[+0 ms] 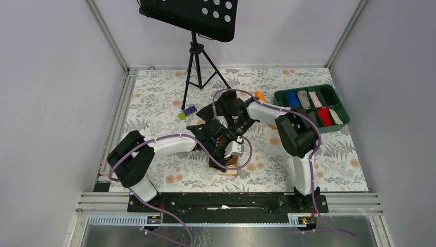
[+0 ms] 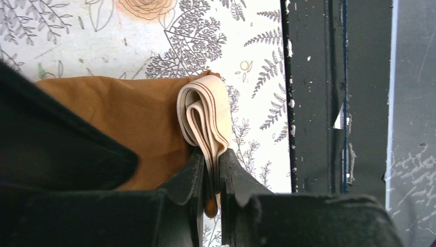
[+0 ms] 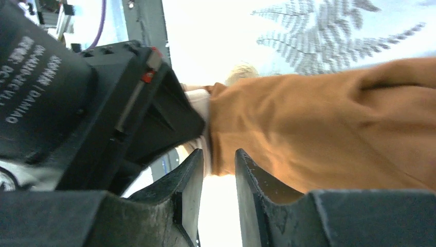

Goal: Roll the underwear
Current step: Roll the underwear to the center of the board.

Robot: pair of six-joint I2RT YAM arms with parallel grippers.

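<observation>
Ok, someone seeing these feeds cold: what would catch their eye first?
The caramel underwear in the middle of the table, where both arms meet. The left gripper is pinched on its rolled pale waistband, and the right gripper sits at the fabric's edge, grip unclear. Next, the green bin of coloured rolls at far right.

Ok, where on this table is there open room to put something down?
Bare cloth at the near right, between the right arm and the right wall, and far left, between the tripod and the left wall. The middle is crowded: both arms meet at the underwear.
</observation>
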